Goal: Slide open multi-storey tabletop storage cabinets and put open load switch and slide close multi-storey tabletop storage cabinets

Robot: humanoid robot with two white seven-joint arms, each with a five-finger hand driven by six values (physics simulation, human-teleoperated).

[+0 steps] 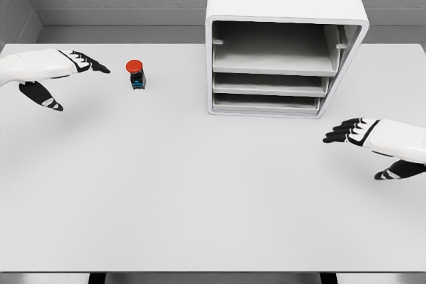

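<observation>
Head view: left hand [63,74] spread, empty, near load switch [136,74].

Table: a wide white tabletop [200,197] is seen bearing everything else.
Cabinet: a white multi-storey storage cabinet with three stacked trays [283,44] is set at the table's far edge, right of centre.
Switch: a small red-capped black load switch [136,74] is placed upright on the table, well left of the cabinet.
Left hand [56,74]: held just left of the switch, apart from it.
Right hand [373,141]: held in front of the cabinet, to its right.
</observation>
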